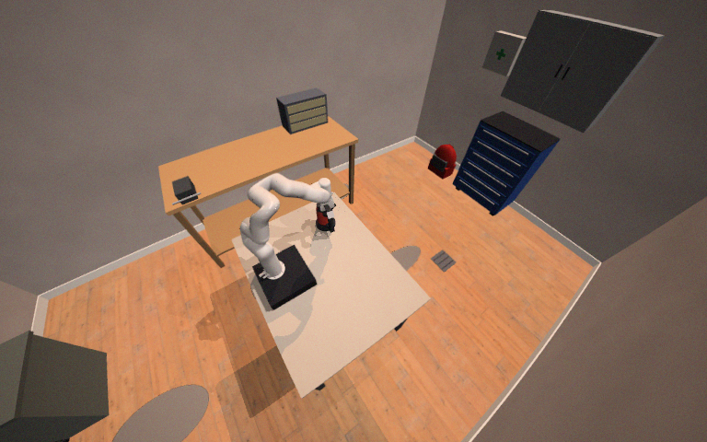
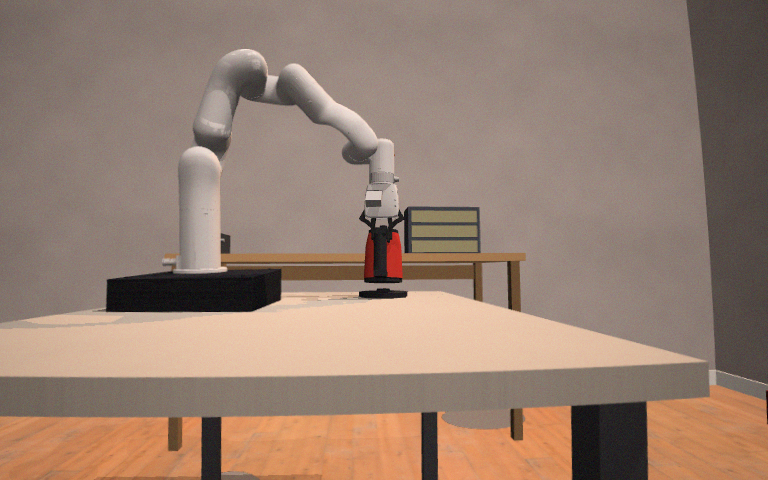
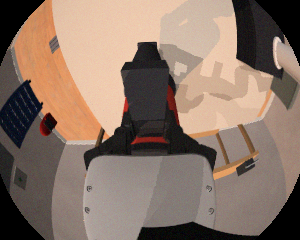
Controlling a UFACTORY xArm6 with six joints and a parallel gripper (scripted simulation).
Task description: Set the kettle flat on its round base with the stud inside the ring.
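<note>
The red kettle (image 2: 383, 255) with its dark upright handle bar hangs from my gripper (image 2: 381, 233), which is shut on the handle. It is upright and a small gap shows between its bottom and the black round base (image 2: 383, 291), which lies flat on the table right below it. In the top view the kettle (image 1: 324, 219) is at the table's far end, beside the wooden workbench. In the wrist view the dark handle (image 3: 148, 90) fills the space between my fingers, with red body showing at both sides; the base is hidden under the kettle there.
The arm's black mount block (image 2: 193, 290) stands on the table to the left. A wooden workbench (image 1: 253, 156) with a drawer box (image 2: 442, 229) stands just behind the table's far edge.
</note>
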